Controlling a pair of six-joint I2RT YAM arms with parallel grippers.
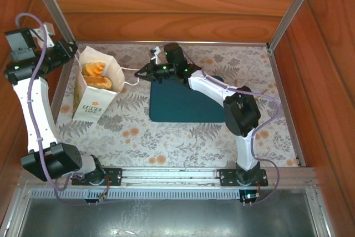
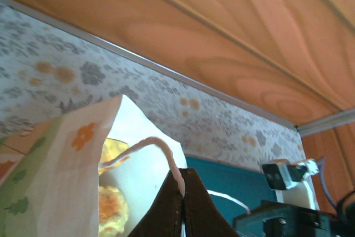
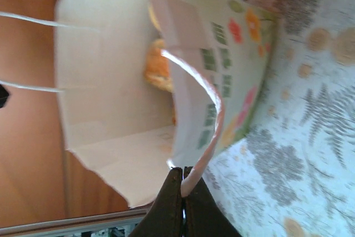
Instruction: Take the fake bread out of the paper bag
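- L gripper (image 2: 183,192) is pinched shut on one cord handle (image 2: 152,144) of the paper bag (image 1: 115,80); R gripper (image 3: 183,180) is shut on the other cord handle (image 3: 213,101).
- Bag stands upright at far-left of table (image 1: 183,137), mouth held open betw. my two arms.
- Fake bread (image 1: 95,75) sits inside; none out yet afaict, so removal is all left to do.
- Green lettering on white panel (image 1: 89,107).

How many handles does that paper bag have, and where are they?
2. One handle is pinched by the left gripper on the bag's left side; the other handle is pinched by the right gripper on its right side.
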